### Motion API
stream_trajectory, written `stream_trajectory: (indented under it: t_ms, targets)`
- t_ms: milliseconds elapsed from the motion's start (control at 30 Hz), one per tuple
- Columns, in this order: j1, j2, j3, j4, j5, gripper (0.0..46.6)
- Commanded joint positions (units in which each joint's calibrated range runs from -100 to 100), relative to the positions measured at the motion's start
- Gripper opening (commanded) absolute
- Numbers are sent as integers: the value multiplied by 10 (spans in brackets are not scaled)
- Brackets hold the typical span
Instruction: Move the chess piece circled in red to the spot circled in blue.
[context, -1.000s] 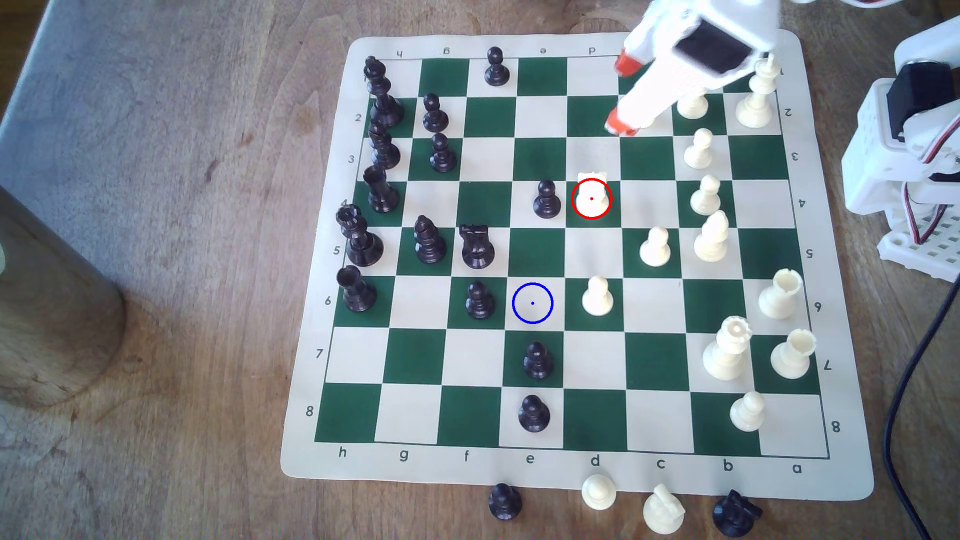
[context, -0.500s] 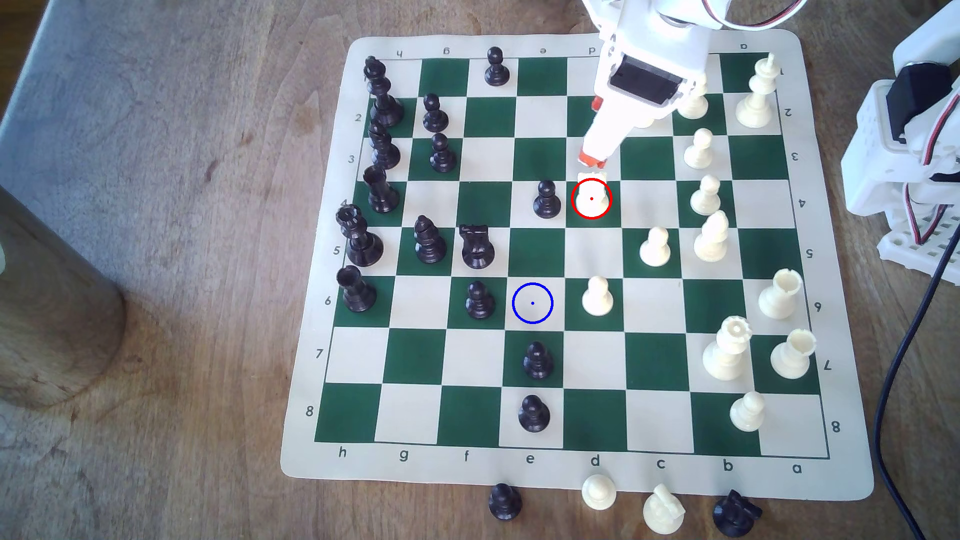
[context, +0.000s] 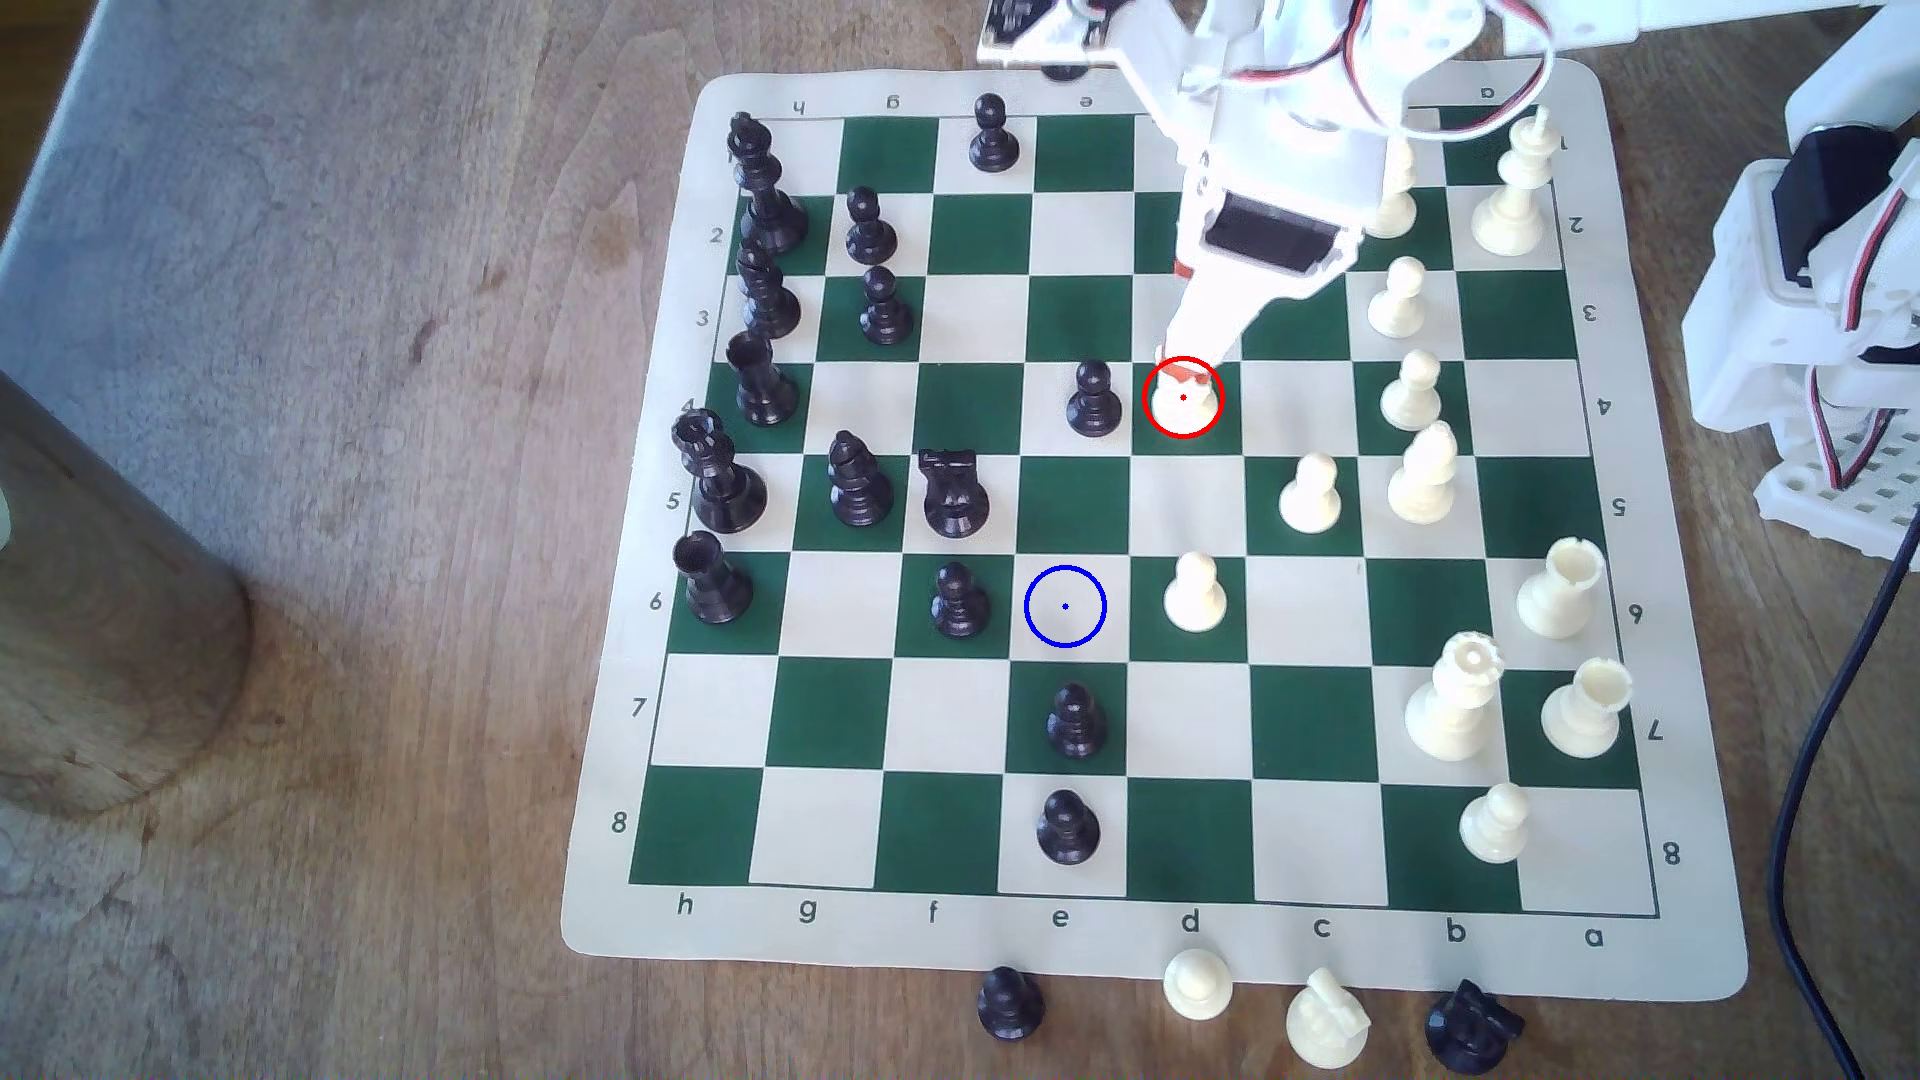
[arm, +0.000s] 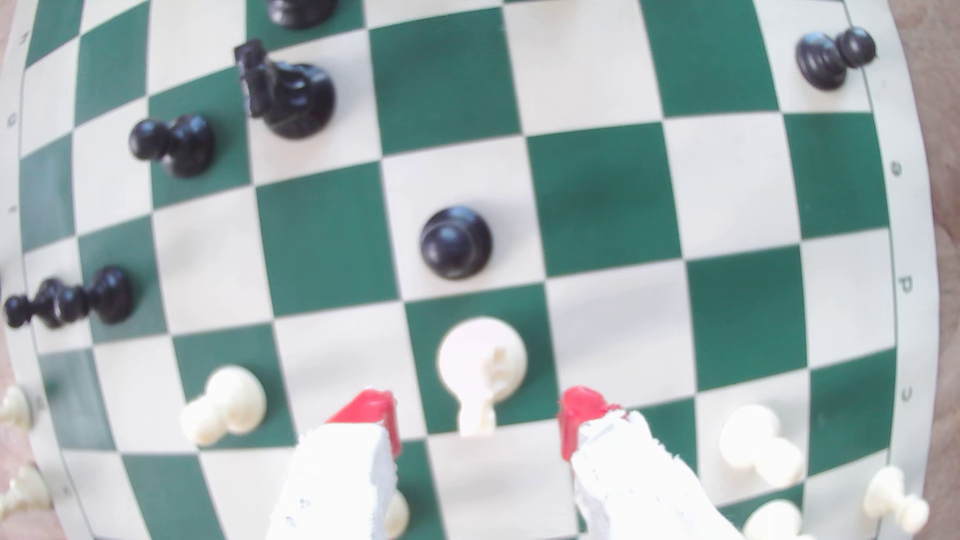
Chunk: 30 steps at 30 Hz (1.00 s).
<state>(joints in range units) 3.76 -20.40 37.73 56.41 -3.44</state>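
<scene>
The claw (arm: 478, 415) hangs over the white knight (arm: 482, 363), its red-tipped fingers (arm: 370, 410) spread apart on either side of the piece and not touching it. The knight stands upright on its red-ringed green square, just beside a black pawn (context: 1093, 400). A sound grasp calls for a straight descent, closing low on the knight's body, clear of that pawn. The blue-ringed spot (context: 1065, 606) lies unoccupied between a black pawn and a white pawn (context: 1195, 594). The roll-up chessboard mat (context: 644, 935) lies flat on a worn wooden tabletop (context: 312, 415); spare pieces stand off its near edge.
</scene>
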Motion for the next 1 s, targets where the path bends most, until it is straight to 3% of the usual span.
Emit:
stream_trajectory:
  t_ms: [0, 967]
  targets:
    - [-1, 9, 0, -18, 0, 158]
    - [-22, 71, 20, -65, -29, 150]
